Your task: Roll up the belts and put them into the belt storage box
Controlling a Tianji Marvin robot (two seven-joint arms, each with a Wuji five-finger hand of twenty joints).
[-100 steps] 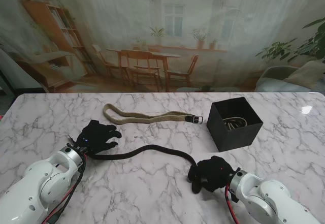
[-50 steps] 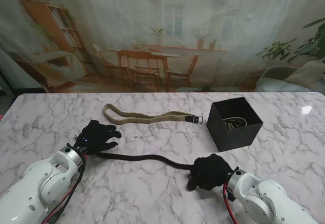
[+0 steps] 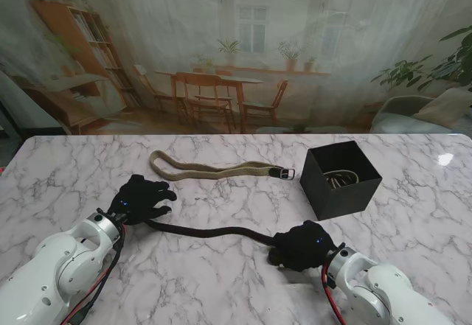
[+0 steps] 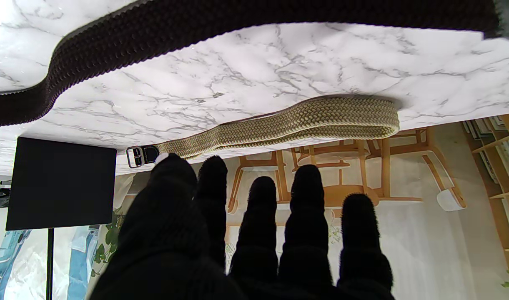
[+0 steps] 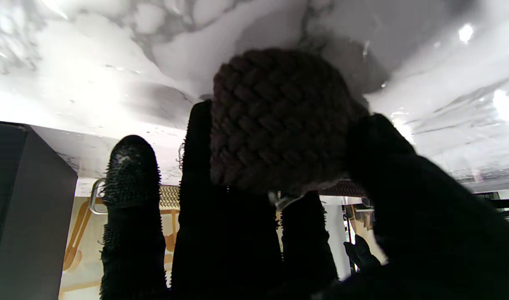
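**Roll advancing leftward along dark belt**

Shifted left and slightly farther out since a second ago: right hand, now gathering more of the dark belt, whose free stretch reads shorter and straighter. Clenched around a small woven coil, thumb and fingers wrapped on it in the right wrist view. Left hand unchanged at near left, fingers spread flat, raised beside the belt's tail; actual contact not visible, so grasp cannot be told for sure. Tan belt untouched at far centre, buckle toward the belt storage box. Box at far right, already holding something coiled. Judged mid-roll: more winding needed before lifting the coil rightward into the box.
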